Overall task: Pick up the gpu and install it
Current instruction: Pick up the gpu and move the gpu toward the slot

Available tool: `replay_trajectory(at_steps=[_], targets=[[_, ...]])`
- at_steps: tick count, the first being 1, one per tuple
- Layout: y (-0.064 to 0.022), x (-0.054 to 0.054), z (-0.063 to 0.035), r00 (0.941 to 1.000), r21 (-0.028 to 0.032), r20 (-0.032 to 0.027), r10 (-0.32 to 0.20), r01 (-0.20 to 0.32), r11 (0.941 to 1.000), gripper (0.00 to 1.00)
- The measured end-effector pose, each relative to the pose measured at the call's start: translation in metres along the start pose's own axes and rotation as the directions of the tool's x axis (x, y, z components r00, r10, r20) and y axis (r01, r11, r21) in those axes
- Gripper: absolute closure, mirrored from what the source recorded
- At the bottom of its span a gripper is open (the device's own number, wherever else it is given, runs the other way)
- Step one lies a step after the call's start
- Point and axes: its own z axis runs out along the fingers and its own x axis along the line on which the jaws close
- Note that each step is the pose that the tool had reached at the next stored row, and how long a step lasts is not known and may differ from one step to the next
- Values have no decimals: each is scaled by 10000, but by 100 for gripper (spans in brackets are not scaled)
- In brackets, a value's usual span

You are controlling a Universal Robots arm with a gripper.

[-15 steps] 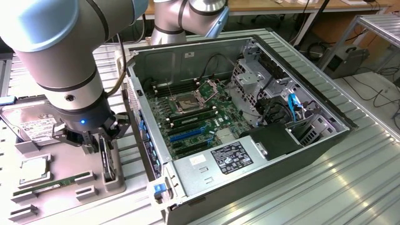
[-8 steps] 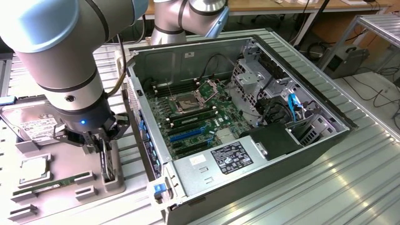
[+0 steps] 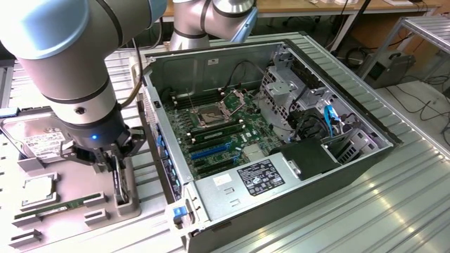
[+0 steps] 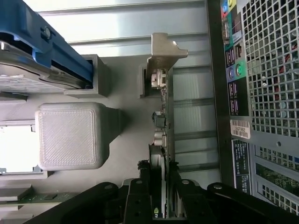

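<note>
The gpu is a thin black card standing on edge in a grey slotted holder on the exterior view's left, beside the open computer case. In the wrist view the gpu runs edge-on away from the camera, with its silvery bracket at the far end. My gripper reaches down over the card. Its two dark fingers press on both faces of the near end, so my gripper is shut on the card. The card still sits in the holder.
The case lies open with the motherboard and blue expansion slots exposed. On the grey fixture sit a hard drive, a processor and a green memory stick. The case's rear panel is close beside the card.
</note>
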Motion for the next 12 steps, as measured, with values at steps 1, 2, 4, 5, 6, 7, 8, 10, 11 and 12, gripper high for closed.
replay_trajectory(at_steps=[1, 2, 4, 5, 6, 7, 8, 10, 11, 12], targets=[[0, 0, 1, 9998, -8, -10, -197, 197, 9998, 74], [0, 0, 0, 9994, -12, -18, -336, 336, 9994, 74], [0, 0, 1, 9988, -18, -26, -497, 497, 9988, 74], [0, -1, 1, 9986, -20, -28, -531, 531, 9986, 74], [0, -2, 1, 9981, -24, -32, -617, 617, 9981, 74], [0, -4, 2, 9975, -28, -36, -700, 700, 9975, 74], [0, -6, 2, 9969, -32, -40, -786, 786, 9969, 74], [0, -7, 1, 9958, -36, -48, -917, 917, 9958, 74], [0, -7, 0, 9958, -36, -49, -917, 917, 9958, 74], [1, -8, -6, 9958, -35, -50, -918, 917, 9958, 74]])
